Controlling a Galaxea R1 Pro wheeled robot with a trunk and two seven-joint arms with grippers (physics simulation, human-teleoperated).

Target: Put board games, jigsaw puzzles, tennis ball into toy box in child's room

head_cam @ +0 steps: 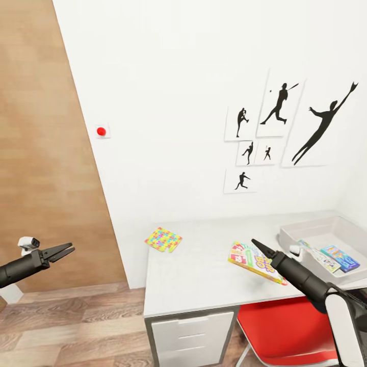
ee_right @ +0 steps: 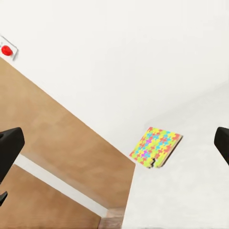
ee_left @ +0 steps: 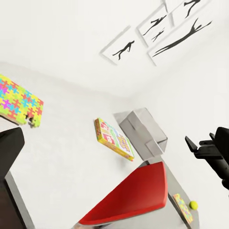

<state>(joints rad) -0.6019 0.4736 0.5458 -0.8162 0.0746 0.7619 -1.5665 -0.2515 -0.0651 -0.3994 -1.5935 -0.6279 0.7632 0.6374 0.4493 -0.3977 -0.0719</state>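
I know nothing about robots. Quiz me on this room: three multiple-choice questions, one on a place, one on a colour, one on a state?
1. Where does the jigsaw puzzle lie?
A. in the toy box
B. on the table's left part
C. on the chair

2. What colour is the chair seat?
A. red
B. blue
C. green

3. How do the left gripper jaws stand?
A. clamped on a ball
B. clamped on a box
C. apart, holding nothing

B: it rests flat on the table, far from the toy box.
A: red shows under the tabletop.
C: the jaws are parted, empty.
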